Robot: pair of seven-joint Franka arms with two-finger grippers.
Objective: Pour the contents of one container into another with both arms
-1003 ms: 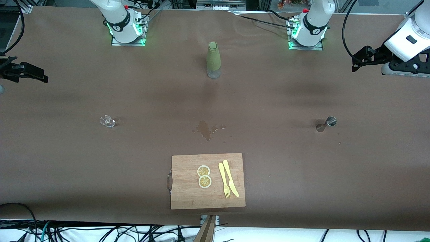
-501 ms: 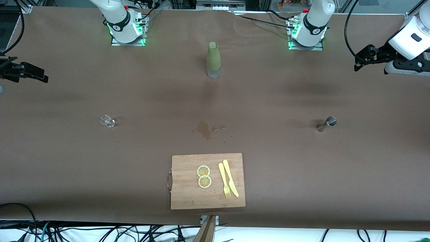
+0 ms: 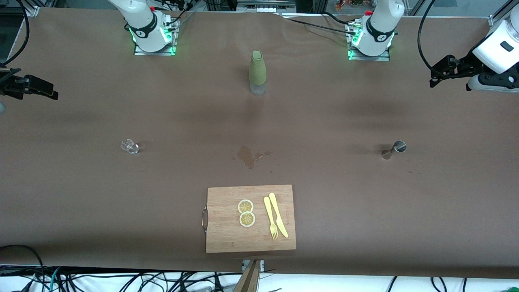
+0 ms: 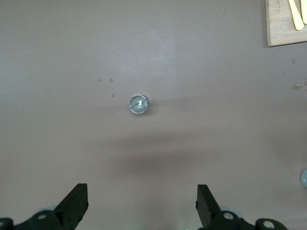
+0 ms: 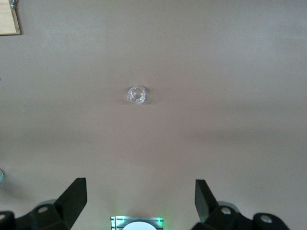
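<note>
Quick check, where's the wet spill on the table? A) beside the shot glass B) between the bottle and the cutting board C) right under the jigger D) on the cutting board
B: the spill lies on the bare table, nearer the front camera than the bottle and farther than the cutting board, well apart from the shot glass and the jigger.

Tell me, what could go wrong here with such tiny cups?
1. The glass is clear and very small; the open right pincer, high above it, might close off-centre and tip it.
2. The jigger has a narrow waist, so the open left pincer could knock it over.
3. A puddle already wets the table between them; pouring into so small a mouth may well spill more, near the board.
</note>
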